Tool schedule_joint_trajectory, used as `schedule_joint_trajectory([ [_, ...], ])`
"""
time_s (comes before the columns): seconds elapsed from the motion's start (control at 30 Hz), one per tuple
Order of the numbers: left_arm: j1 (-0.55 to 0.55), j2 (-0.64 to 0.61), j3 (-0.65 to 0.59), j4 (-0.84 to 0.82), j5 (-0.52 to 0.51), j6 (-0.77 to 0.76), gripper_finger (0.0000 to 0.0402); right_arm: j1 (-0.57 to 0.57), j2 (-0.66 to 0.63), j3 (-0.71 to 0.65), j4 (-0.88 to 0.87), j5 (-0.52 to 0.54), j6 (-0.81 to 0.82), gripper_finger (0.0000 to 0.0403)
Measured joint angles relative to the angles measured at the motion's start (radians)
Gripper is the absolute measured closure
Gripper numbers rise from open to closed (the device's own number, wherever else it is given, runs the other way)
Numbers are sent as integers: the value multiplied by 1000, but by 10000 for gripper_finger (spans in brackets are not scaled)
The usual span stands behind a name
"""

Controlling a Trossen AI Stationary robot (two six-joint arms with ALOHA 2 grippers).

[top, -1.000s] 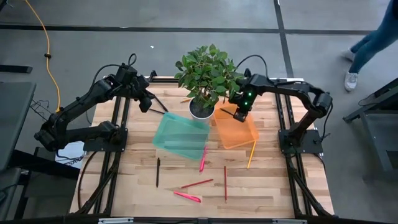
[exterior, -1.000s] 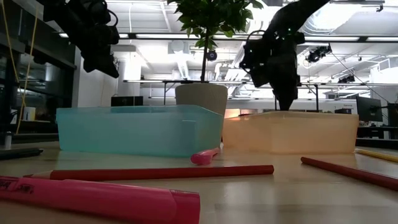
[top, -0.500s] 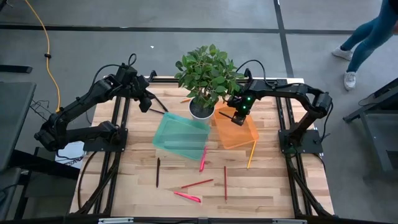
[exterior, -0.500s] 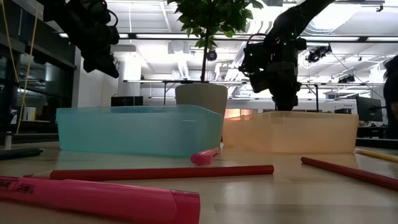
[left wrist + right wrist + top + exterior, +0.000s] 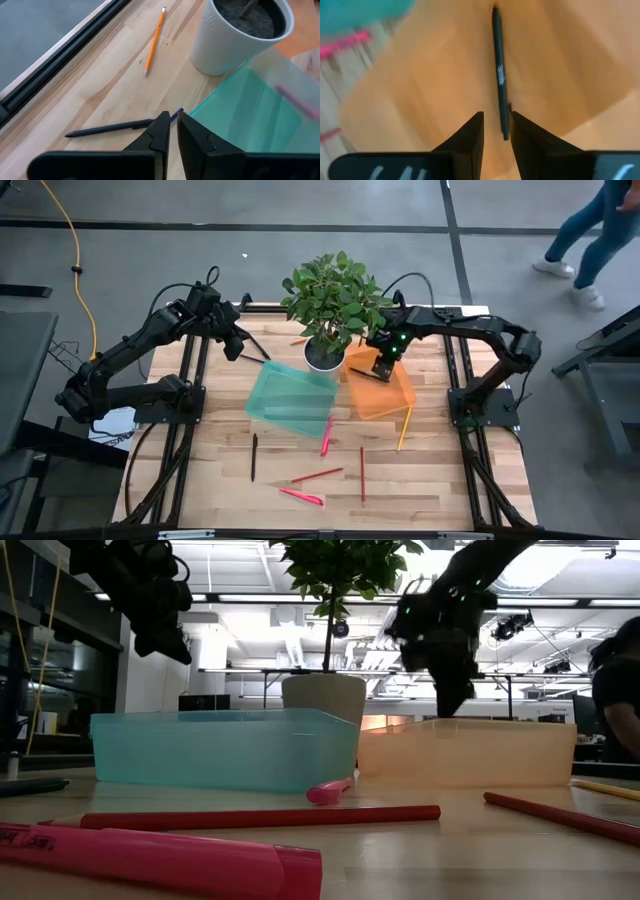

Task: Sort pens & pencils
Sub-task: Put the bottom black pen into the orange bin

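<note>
Wooden slat table, slim black pen in translucent orange tray, right jaws parted, left jaws closed, empty.

Two dark, matte arms here, the left arm and the right arm, both built of chunky jointed segments. Black cables loop over each one near the wrist. A small green light glows on the right arm, at nine o'clock from its elbow. Each wrist ends in two flat, dark, wedge-shaped fingers with squared tips.
</note>
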State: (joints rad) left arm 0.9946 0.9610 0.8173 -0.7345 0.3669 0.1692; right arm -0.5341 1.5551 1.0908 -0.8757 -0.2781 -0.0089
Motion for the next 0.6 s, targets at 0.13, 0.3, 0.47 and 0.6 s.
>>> schedule_joint_trajectory([
  [0.13, 0, 0, 0, 0, 0, 1, 378, -96, -110, 0, -3, 17, 18, 318],
  [0.3, 0, 0, 0, 1, 4, 7, 378, -191, -224, 0, 3, -74, 43, 318],
  [0.47, 0, 0, 0, 8, 92, 8, 378, -156, -334, -1, -80, -123, 5, 318],
  [0.6, 0, -1, 0, 10, 159, 14, 378, -152, -453, -1, -104, -203, 38, 318],
])
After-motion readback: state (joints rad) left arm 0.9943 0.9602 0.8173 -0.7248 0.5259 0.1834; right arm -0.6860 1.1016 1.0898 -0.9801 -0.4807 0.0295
